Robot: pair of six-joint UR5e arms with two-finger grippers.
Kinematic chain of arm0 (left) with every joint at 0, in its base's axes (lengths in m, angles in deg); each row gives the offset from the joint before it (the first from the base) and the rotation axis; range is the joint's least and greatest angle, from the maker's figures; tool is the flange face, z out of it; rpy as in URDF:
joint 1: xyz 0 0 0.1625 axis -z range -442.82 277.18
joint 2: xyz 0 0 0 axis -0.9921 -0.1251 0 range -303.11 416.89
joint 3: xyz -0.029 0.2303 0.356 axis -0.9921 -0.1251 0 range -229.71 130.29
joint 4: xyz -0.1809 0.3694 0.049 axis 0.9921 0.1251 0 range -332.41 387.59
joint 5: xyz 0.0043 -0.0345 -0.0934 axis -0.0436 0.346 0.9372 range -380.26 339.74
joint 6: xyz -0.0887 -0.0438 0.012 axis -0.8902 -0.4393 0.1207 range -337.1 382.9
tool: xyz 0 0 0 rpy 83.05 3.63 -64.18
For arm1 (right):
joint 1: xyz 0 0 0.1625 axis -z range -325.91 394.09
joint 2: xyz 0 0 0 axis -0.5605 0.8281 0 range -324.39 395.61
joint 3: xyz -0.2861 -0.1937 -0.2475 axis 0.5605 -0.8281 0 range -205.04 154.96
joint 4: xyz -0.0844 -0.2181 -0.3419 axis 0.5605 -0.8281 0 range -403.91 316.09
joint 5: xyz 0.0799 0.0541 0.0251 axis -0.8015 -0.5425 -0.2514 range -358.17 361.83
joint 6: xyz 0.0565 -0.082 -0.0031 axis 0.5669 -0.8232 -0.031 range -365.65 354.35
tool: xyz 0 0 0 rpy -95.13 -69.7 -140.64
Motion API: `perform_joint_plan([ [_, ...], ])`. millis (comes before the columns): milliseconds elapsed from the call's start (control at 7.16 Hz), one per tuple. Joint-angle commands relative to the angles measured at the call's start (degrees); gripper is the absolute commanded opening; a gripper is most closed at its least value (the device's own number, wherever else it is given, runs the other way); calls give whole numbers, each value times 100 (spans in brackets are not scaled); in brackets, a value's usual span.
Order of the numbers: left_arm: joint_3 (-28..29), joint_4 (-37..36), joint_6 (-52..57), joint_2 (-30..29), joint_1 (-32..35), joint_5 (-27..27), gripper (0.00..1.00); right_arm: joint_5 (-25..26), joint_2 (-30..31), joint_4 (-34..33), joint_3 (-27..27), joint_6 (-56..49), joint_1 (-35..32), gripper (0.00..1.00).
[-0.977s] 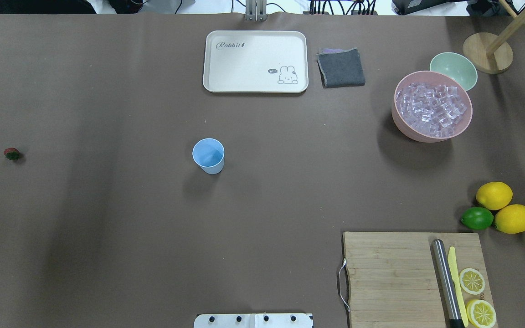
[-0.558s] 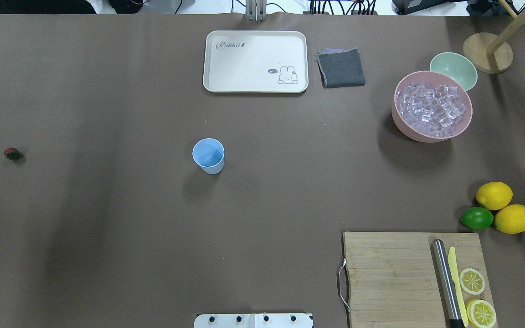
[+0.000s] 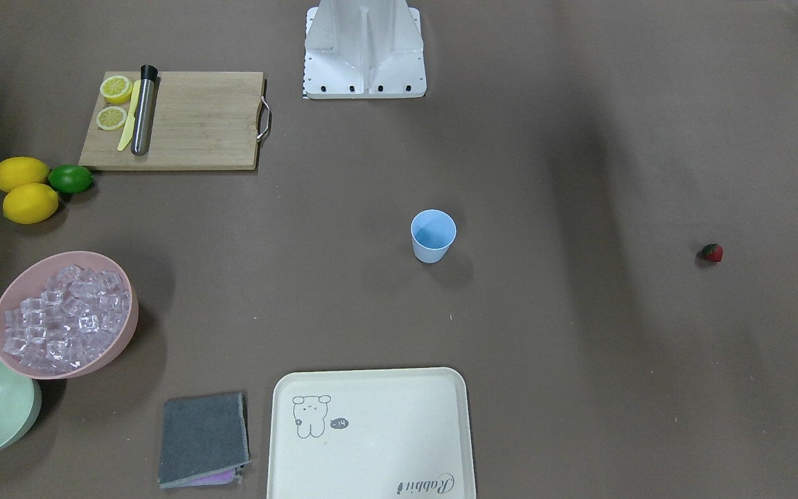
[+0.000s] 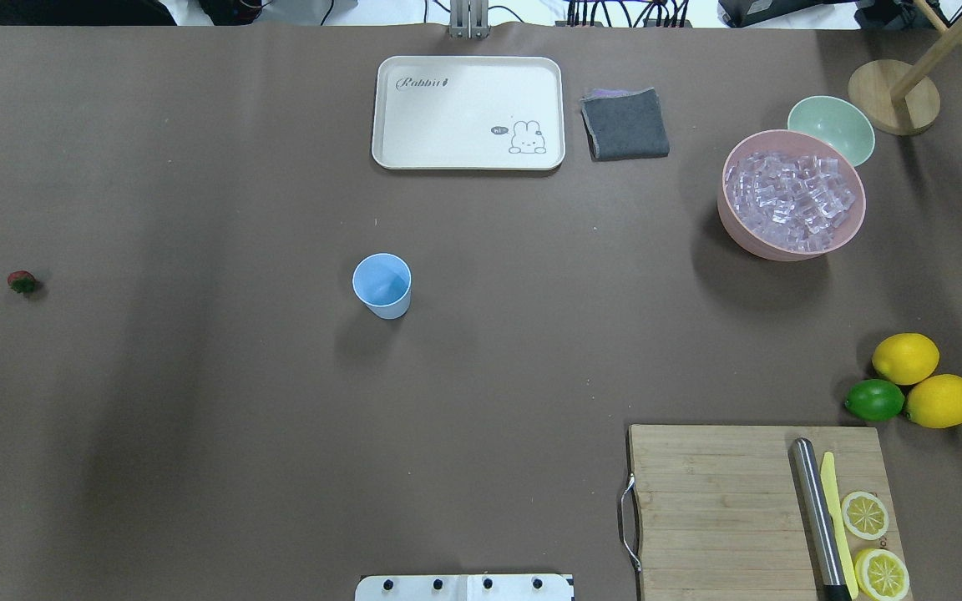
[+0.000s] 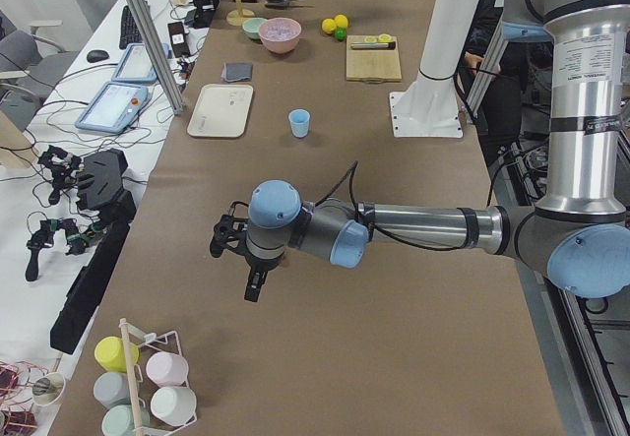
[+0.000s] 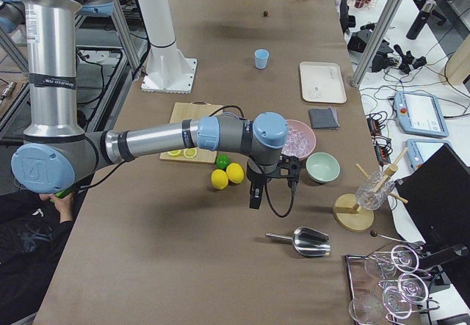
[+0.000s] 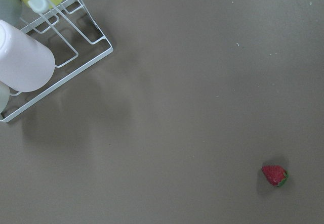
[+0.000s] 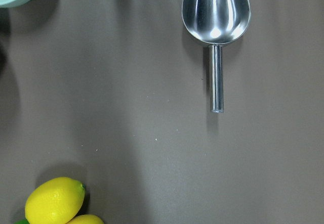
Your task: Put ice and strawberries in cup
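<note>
The light-blue cup [image 4: 382,285] stands upright and empty near the table's middle, also seen from the front [image 3: 433,235]. The strawberry [image 4: 22,282] lies alone at the far left edge; the left wrist view shows the strawberry [image 7: 274,175] at lower right. The ice [image 4: 792,200] fills a pink bowl [image 4: 731,225] at the right. My left gripper [image 5: 253,284] hangs over the table's left end and my right gripper [image 6: 254,196] hangs beyond the lemons; both show only in side views, open and empty.
A metal scoop [image 8: 216,11] lies under the right wrist. A pale green bowl [image 4: 832,125], two lemons [image 4: 905,358], a lime [image 4: 874,400], a cutting board [image 4: 715,501], a cream tray [image 4: 468,113] and a grey cloth [image 4: 625,123] stand around. A cup rack [image 7: 55,62] sits at the left end.
</note>
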Motion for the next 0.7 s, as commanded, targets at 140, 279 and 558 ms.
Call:
perform_joint_plan([
  [140,-12,0,-9,-21,-9,0,98,-7,-560,-9,-21,278,111,100],
  [279,-3,0,-9,-21,-9,0,98,-33,-859,0,-4,906,443,100],
  [558,14,0,-9,-21,-18,0,98,-155,-1282,148,14,1683,936,100],
])
